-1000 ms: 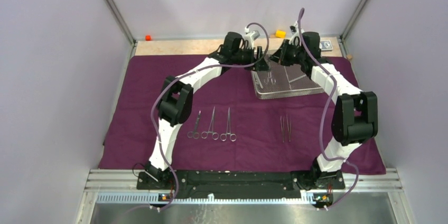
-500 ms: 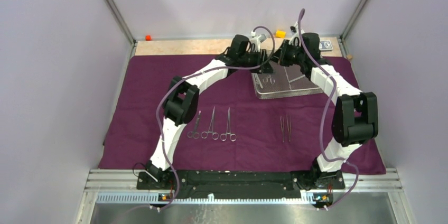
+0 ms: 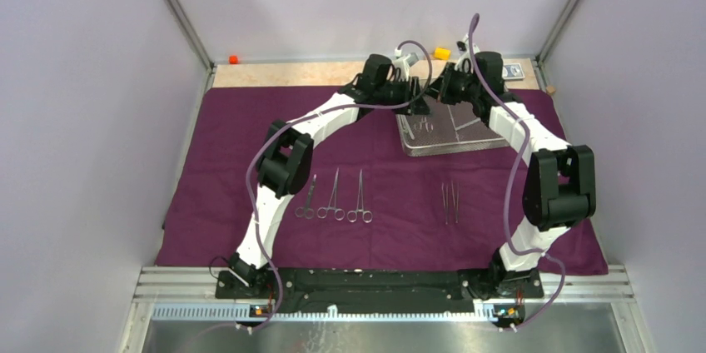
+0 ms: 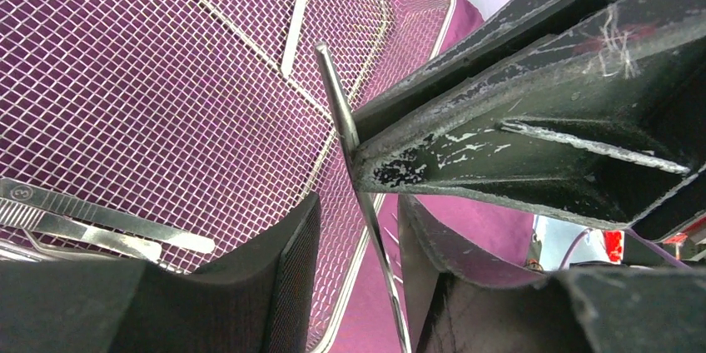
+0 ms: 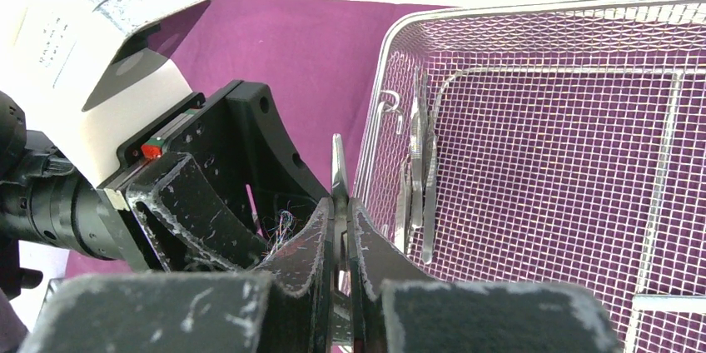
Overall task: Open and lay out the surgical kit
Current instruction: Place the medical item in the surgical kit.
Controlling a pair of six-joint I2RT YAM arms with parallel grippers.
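The slim steel instrument (image 4: 335, 96) looks light, stiff and slippery; pinch its flats. The right tool (image 5: 340, 201) clamps it; the left tool (image 4: 358, 203) straddles it, half-open.

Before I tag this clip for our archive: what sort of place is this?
Most likely a robot test cell, not a clinic: plain panel walls on metal framing, two arms bolted to a rail, and a purple cloth staged with a mesh tray and clamps.
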